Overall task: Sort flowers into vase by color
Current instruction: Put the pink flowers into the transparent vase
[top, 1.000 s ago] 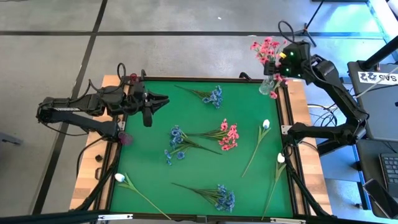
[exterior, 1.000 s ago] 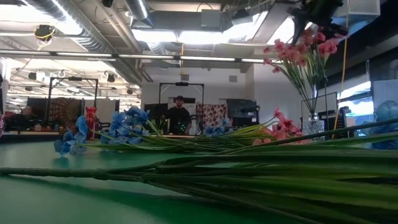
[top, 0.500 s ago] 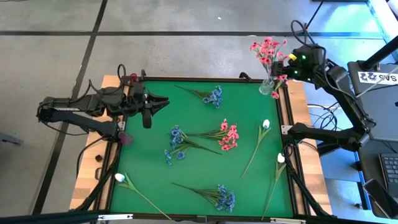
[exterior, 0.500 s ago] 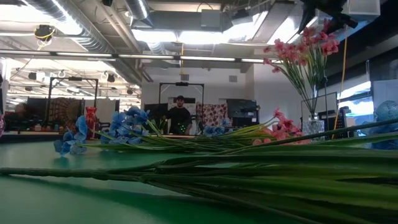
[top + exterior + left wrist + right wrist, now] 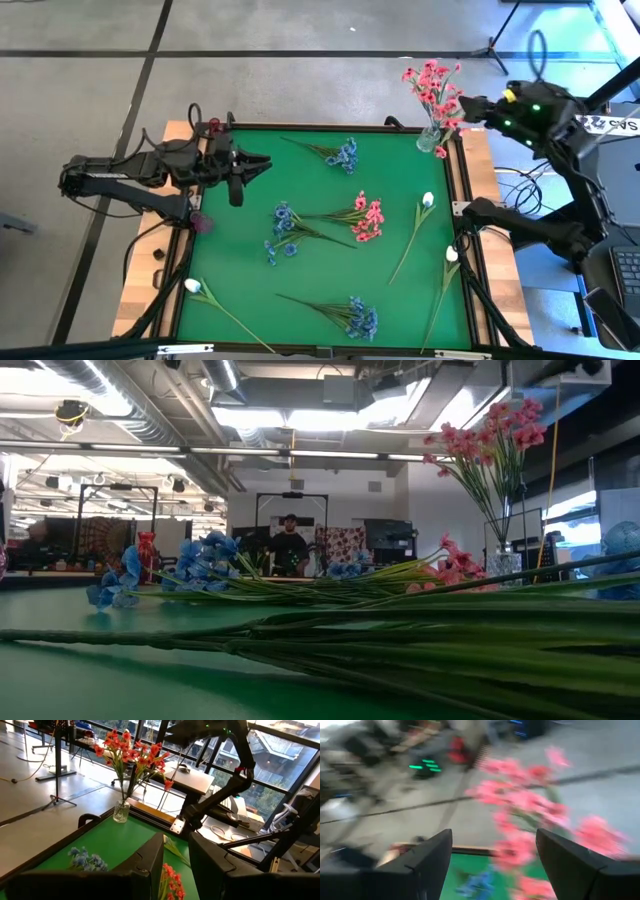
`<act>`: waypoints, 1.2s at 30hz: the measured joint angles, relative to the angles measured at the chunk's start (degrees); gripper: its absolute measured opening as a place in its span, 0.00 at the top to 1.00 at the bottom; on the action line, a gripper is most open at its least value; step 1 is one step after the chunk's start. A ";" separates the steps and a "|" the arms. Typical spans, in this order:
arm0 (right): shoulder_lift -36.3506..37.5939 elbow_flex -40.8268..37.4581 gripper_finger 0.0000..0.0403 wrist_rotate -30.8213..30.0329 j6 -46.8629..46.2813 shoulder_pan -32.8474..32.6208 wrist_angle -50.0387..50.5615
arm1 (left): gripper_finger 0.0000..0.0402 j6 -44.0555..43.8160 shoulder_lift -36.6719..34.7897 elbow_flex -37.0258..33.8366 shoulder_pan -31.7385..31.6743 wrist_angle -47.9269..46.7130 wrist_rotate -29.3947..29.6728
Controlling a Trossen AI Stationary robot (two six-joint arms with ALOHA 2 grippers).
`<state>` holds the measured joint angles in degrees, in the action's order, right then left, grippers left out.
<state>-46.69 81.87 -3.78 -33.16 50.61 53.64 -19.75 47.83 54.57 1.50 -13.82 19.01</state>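
Observation:
A clear glass vase (image 5: 430, 139) stands at the table's far right corner and holds a bunch of pink sprigs (image 5: 430, 84), also seen in the low view (image 5: 492, 444) and the left wrist view (image 5: 131, 753). My right gripper (image 5: 468, 104) hovers open just right of those blooms, past the table edge, and holds nothing (image 5: 492, 865). On the green mat lie blue sprigs (image 5: 343, 154) (image 5: 283, 226) (image 5: 358, 317), a pink sprig (image 5: 367, 216) and white buds (image 5: 427, 200) (image 5: 451, 255) (image 5: 192, 286). My left gripper (image 5: 258, 163) waits open at the far left (image 5: 176, 865).
A small pink thing (image 5: 202, 222) sits at the mat's left edge under the left arm. A dark raised frame (image 5: 461, 200) borders the mat. In the low view, green stems (image 5: 420, 640) fill the foreground. People stand in the room beyond (image 5: 288, 550).
My right gripper has drawn back from above the vase toward the right, beyond the table's edge, and has risen to the top edge of the low view. The pink bunch stays standing in the vase.

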 joint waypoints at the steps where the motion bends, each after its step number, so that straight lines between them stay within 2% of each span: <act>1: 0.52 0.00 0.29 3.05 0.52 0.00 -1.97 | 0.78 0.00 -0.02 0.00 0.00 0.30 0.00; 6: 2.03 0.00 0.29 20.13 2.16 -0.02 -8.69 | 0.78 0.89 -0.33 0.01 0.00 2.21 -0.15; 8: 2.03 -0.24 0.29 25.08 2.93 -0.22 -10.35 | 0.78 1.00 0.02 0.00 -0.04 3.52 -3.35; 10: 1.81 -0.92 0.29 27.10 3.43 -1.79 -12.34 | 0.78 2.03 1.46 0.02 0.00 5.13 -9.42; 13: 1.39 -2.99 0.29 27.27 3.65 -6.38 -17.13 | 0.78 2.23 5.70 0.02 0.91 3.93 -13.82; 17: -0.47 -5.67 0.29 27.16 3.69 -14.81 -26.55 | 0.78 2.02 13.97 0.00 1.62 3.84 -13.97; 23: -6.22 -5.92 0.29 21.82 4.52 -27.97 -35.89 | 0.73 0.93 25.08 0.00 -0.59 5.61 -14.89; 29: -10.58 -5.31 0.29 16.52 4.59 -37.95 -37.37 | 0.60 -0.25 35.35 0.00 -3.65 4.81 -21.20; 33: -12.35 -4.96 0.29 13.39 4.55 -42.88 -37.15 | 0.51 4.66 42.34 0.00 -3.49 4.45 -20.87; 36: -12.51 -4.92 0.29 11.92 3.85 -45.05 -37.10 | 0.49 7.58 47.80 0.00 -3.41 5.79 -19.54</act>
<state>-59.20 76.95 8.14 -29.32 5.56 16.53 -12.16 95.63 54.57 -1.92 -8.03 -0.53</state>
